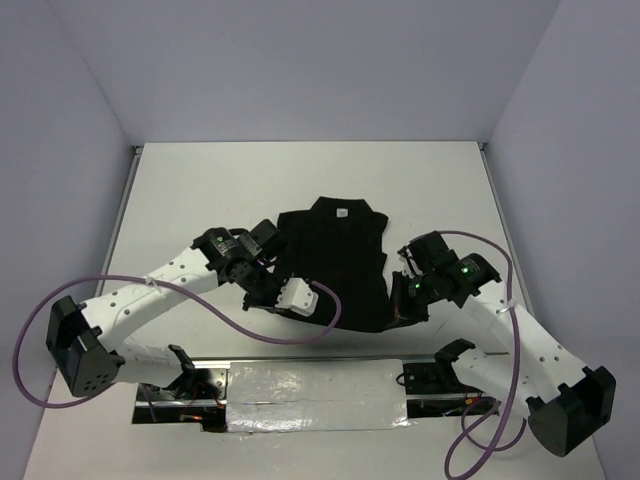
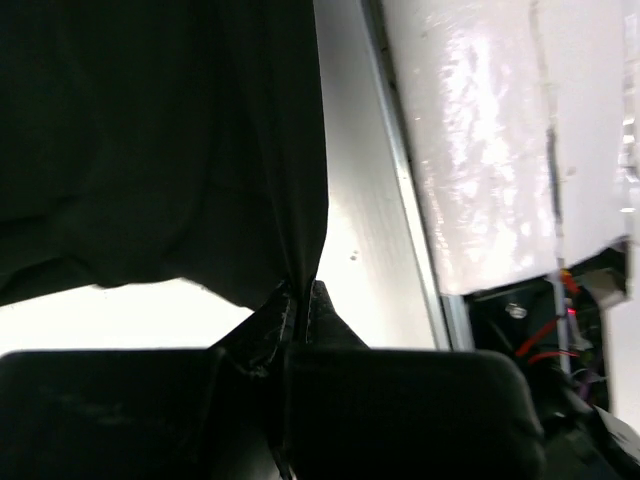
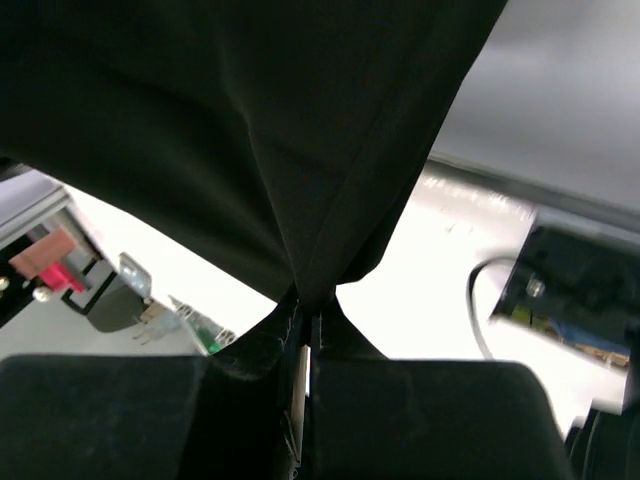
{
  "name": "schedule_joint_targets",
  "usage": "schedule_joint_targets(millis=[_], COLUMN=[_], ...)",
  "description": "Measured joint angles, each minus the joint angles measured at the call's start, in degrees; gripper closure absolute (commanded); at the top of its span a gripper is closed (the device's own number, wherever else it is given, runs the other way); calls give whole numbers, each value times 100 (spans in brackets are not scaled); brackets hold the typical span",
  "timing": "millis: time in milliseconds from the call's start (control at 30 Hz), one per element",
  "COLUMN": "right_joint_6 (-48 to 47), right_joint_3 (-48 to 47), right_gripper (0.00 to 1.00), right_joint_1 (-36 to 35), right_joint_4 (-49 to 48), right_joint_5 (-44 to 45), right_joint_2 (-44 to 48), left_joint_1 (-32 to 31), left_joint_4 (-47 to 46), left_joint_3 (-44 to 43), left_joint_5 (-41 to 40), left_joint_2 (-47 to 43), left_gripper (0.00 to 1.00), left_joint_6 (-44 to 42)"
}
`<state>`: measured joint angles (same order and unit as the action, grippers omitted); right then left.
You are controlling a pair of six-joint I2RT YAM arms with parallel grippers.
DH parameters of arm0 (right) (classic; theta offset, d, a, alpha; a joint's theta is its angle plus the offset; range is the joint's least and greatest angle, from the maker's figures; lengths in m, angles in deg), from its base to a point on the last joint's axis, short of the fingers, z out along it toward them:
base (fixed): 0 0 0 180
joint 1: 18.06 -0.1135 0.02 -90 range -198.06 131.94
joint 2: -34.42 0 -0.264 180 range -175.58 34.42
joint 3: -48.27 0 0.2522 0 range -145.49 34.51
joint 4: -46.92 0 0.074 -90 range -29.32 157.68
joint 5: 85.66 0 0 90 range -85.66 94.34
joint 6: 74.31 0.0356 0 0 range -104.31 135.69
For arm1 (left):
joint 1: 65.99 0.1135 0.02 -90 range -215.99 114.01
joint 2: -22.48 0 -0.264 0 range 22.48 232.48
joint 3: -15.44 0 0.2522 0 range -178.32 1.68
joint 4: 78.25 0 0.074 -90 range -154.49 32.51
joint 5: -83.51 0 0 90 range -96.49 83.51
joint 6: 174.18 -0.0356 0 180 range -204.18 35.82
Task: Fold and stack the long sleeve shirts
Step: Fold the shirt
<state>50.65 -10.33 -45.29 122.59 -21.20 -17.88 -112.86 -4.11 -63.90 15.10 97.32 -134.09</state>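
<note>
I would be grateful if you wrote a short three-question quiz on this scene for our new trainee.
1. True or false: the left gripper is shut on the black shirt.
2. Where does the shirt's white tag sit? A) by the collar; B) at the near hem; C) on a sleeve cuff.
3. How many grippers are pinching fabric?

Key
1. True: the jaws are closed on a corner of the hem.
2. A.
3. Two: the right gripper is shut on the shirt as well.
</note>
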Motion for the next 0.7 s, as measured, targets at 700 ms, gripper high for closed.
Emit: schedule_joint_targets(millis=[700], right_joint_6=[-1436], right_joint_3=[-3348], right_gripper=[100], right_joint_1=[1729], right_joint_4=[-293], right_joint_5=[-260], right_joint_2=[-3891], left_joint_1=[2656], left_joint_4=[168], left_joint_3=[-3418], left_joint_5=[1023], left_joint_2=[3145], left_gripper=[100], left_joint_6=[1613])
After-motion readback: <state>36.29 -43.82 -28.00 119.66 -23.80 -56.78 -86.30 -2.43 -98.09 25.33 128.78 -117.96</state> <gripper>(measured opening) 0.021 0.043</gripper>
